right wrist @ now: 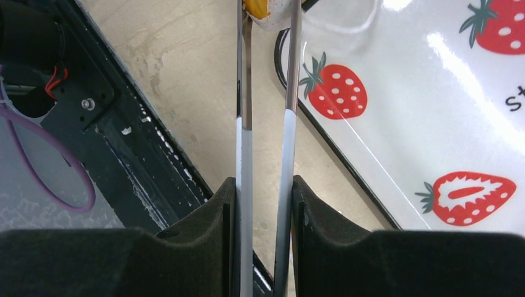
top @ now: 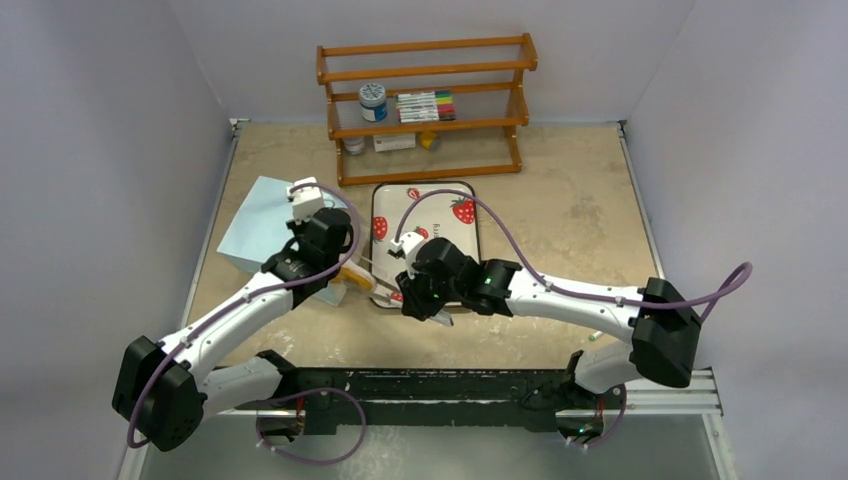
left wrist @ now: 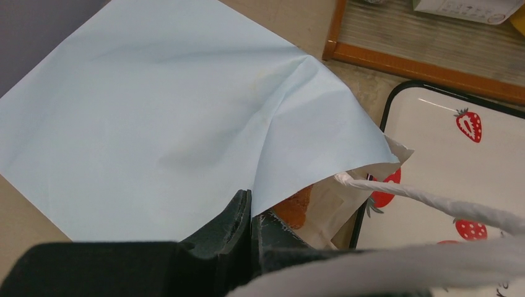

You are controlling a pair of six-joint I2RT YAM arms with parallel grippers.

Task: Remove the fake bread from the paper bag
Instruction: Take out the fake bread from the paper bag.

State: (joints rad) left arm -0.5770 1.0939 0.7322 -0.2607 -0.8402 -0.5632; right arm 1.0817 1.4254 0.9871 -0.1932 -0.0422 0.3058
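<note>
The light blue paper bag (top: 262,225) lies flat on the table, its mouth facing the tray. My left gripper (top: 315,228) is shut on the bag's upper mouth edge (left wrist: 272,185) and holds it lifted. Inside, an orange-brown bread piece (left wrist: 296,207) shows against the white lining. A white cord handle (left wrist: 433,201) crosses in front. My right gripper (right wrist: 266,185) is shut on metal tongs (right wrist: 245,93). The tong tips pinch a golden-yellow bread piece (right wrist: 256,7) at the bag's mouth (top: 355,278).
The strawberry-print white tray (top: 440,225) lies right of the bag, with its black rim (right wrist: 347,158) close beside the tongs. A wooden rack (top: 425,105) with a jar and markers stands at the back. The black arm mount (top: 450,390) runs along the near edge.
</note>
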